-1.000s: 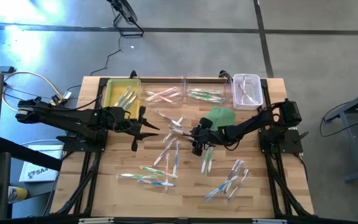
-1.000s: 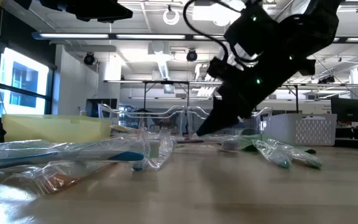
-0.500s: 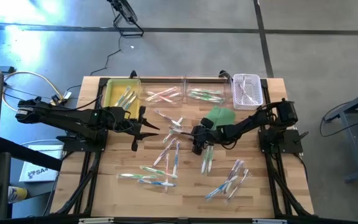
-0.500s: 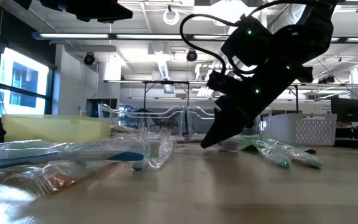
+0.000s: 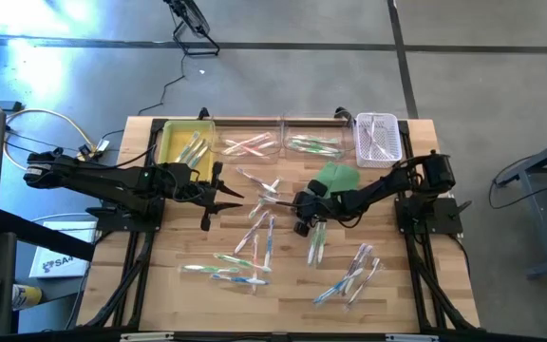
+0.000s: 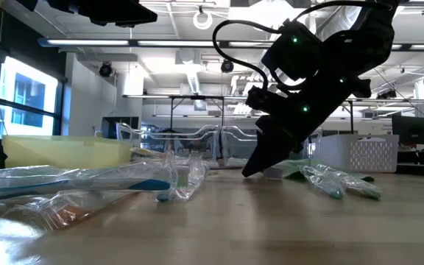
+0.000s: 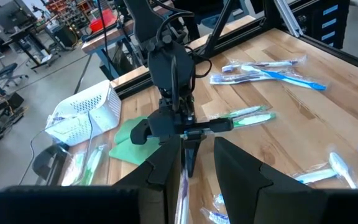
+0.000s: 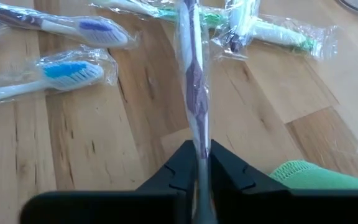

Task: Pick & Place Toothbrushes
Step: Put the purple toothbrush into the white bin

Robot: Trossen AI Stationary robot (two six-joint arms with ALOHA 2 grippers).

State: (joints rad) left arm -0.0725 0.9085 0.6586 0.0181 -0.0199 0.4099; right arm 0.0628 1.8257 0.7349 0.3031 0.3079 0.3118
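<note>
Your right hand [image 5: 301, 226] is down near the middle of the bench [image 5: 397, 285], fingers pressed together on a wrapped purple toothbrush [image 8: 192, 81]. The right wrist view shows the handle running straight out from between the two dark fingers [image 8: 176, 171], the wrapper crinkled around it. Just beside that hand lies the green cloth [image 5: 338, 178]. In the low view the fingertips sit right at the bench surface.

Your left hand [image 5: 218, 197] hangs over the bench's left side, fingers partly spread, nothing between them.

The other toothbrushes [image 5: 240, 266] lie scattered across the bench: a bunch near the front left, another toward the front right, a few around the centre. More lie in the yellow tray [image 5: 174, 142], the clear trays [image 5: 283, 142] and the white basket [image 5: 378, 138] along the far edge.
</note>
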